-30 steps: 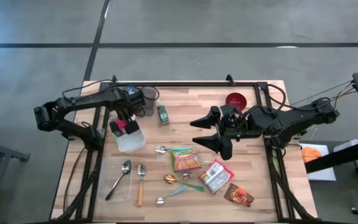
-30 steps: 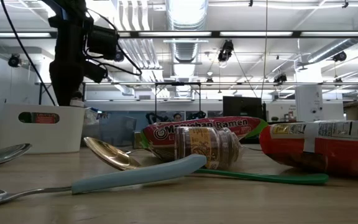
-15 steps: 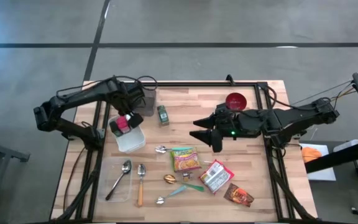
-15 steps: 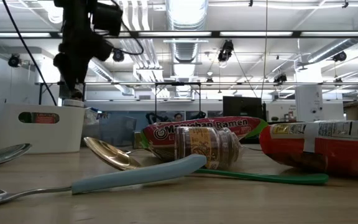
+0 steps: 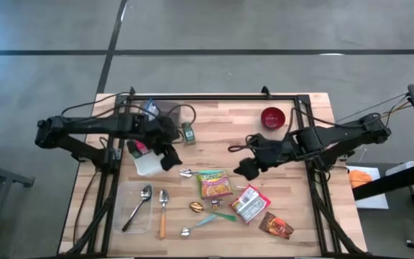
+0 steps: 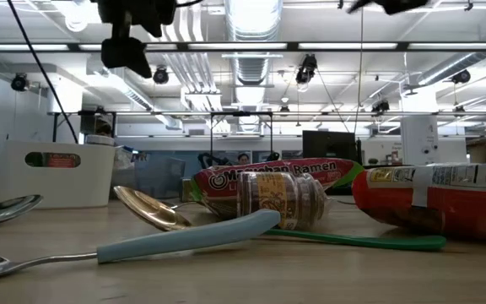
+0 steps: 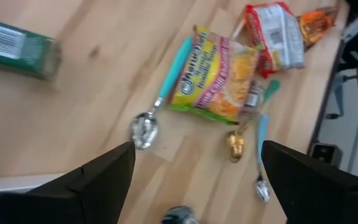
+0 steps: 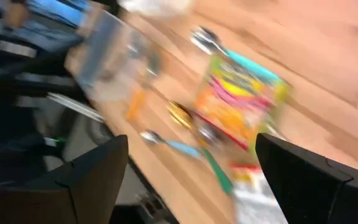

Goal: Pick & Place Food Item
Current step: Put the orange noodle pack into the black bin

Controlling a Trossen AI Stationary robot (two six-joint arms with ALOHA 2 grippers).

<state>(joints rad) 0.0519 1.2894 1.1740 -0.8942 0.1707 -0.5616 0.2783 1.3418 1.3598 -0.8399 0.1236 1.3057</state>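
A yellow-green ramen packet [image 5: 214, 183] lies flat near the table's middle, with a red-and-white packet [image 5: 250, 203] and a brown packet [image 5: 275, 226] toward the near right. A green box [image 5: 188, 133] stands farther back. My left gripper [image 5: 171, 152] hangs open above the table, just right of the white bin [image 5: 147, 161], and its wrist view looks down on the ramen packet [image 7: 219, 78]. My right gripper [image 5: 239, 160] hangs open above the table, to the right of and a little beyond the ramen packet [image 8: 241, 102]. Nothing is between either pair of fingers.
The white bin holds a pink item [image 5: 139, 147]. A red bowl [image 5: 272, 116] sits at the far right. Several spoons lie around the packets, among them a teal-handled one [image 7: 160, 93] and a gold one [image 7: 236, 143]. A small jar [image 6: 281, 201] lies by the ramen packet.
My left gripper has risen from over the white bin and swung toward the table's right, staying open. My right gripper has tipped down, rolled and sunk a lot toward the ramen packet, still open. No object has moved.
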